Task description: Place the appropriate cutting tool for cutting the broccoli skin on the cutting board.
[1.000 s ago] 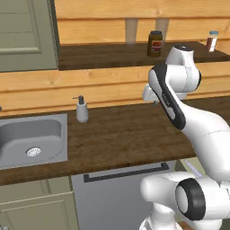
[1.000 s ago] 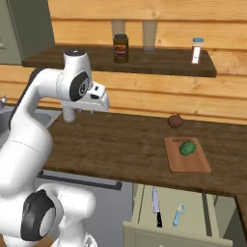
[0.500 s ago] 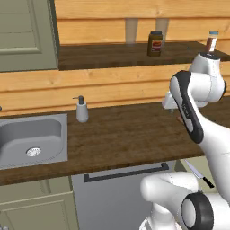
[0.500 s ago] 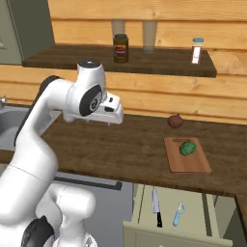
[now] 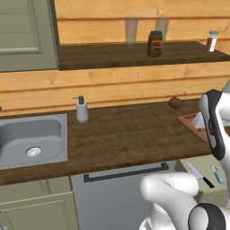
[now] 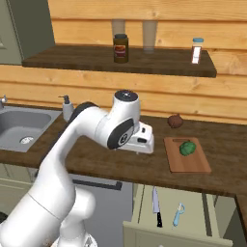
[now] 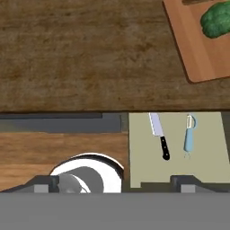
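Gripper (image 7: 110,179) jaws wide apart, empty, above tabletop (image 7: 90,54). Hand view: open drawer (image 7: 143,170) holds knife (image 7: 160,135), peeler (image 7: 190,138) alongside. Right base view: broccoli (image 6: 187,148) on cutting board (image 6: 187,161), right of gripper.

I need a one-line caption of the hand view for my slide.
Looking down: knife and pale blue tool in the open drawer, broccoli on the cutting board above.
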